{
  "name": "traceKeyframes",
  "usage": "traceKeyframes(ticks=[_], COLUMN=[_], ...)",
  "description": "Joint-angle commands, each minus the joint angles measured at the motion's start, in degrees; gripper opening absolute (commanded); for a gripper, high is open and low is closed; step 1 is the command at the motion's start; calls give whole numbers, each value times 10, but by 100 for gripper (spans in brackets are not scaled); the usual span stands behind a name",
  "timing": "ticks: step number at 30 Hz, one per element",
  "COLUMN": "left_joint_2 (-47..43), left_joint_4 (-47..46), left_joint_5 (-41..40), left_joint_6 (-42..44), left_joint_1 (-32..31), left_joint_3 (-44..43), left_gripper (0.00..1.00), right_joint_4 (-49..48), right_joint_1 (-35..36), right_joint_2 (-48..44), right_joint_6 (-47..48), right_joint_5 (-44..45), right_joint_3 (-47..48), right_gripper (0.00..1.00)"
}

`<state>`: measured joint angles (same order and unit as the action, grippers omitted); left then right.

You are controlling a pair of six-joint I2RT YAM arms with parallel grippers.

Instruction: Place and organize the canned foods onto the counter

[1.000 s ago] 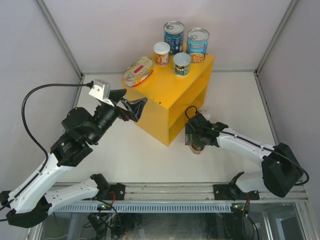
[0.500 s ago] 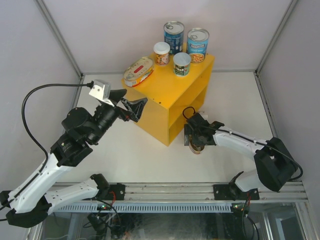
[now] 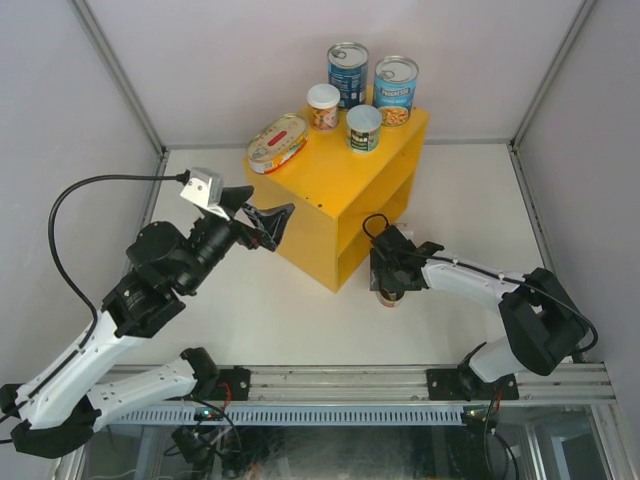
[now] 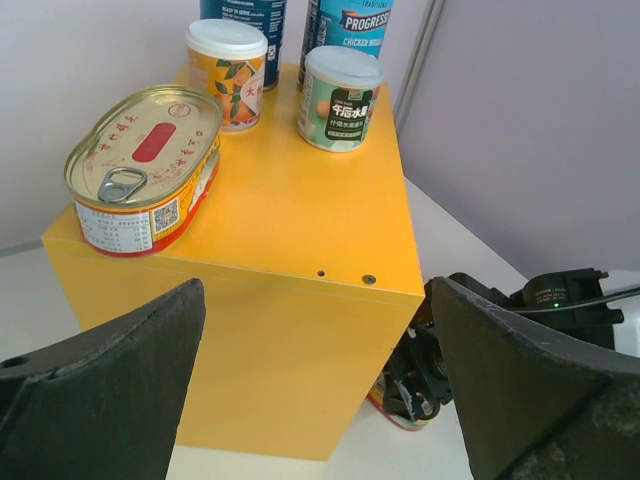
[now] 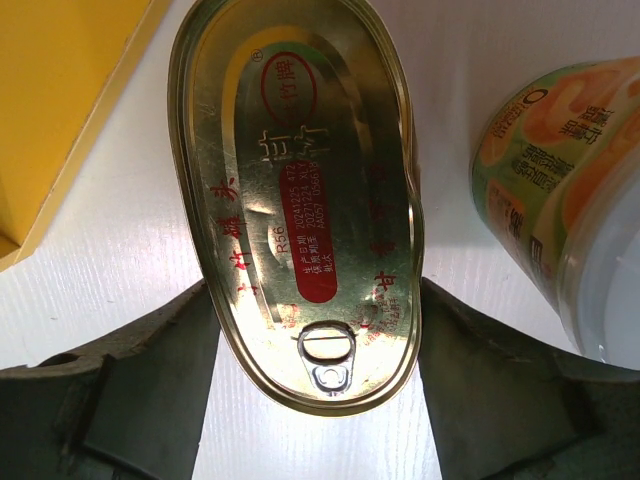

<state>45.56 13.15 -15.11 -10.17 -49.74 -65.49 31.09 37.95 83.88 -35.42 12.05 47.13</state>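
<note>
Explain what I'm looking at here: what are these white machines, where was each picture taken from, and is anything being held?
Two white robot arms stand at a white table. One picture looks down from above; the other two come from cameras on each wrist. The yellow metal cabinet carries two tall blue-labelled cans, two small pale-lidded cans and a flat oval tin. The left tool hangs open, empty. The right tool straddles a second flat oval tin on the table, beside a small green-orange can; whether it grips is unclear.
</note>
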Motion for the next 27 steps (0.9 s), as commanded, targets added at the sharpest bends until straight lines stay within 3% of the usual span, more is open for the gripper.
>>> traceKeyframes(ticks=[1, 3, 9, 15, 22, 27], left_joint_2=[-21, -29, -53, -88, -149, -206], left_joint_4=[-8, 1, 47, 61, 79, 107], left_joint_5=[-28, -46, -111, -165, -155, -166], left_joint_6=[-14, -18, -30, -53, -95, -129], left_joint_1=[-11, -22, -72, -136, -168, -185], left_joint_3=[17, 20, 27, 72, 142, 182], left_gripper=[98, 98, 98, 100, 100, 100], right_joint_4=[-11, -14, -19, -14, 17, 125], right_joint_1=[3, 11, 76, 155, 252, 302], right_joint_2=[5, -1, -21, -18, 5, 73], right_joint_6=[-13, -29, -104, -238, -463, -588], right_joint_5=[-5, -5, 2, 15, 55, 73], right_joint_3=[0, -6, -21, -22, -10, 80], right_gripper=[55, 52, 27, 23, 16, 11])
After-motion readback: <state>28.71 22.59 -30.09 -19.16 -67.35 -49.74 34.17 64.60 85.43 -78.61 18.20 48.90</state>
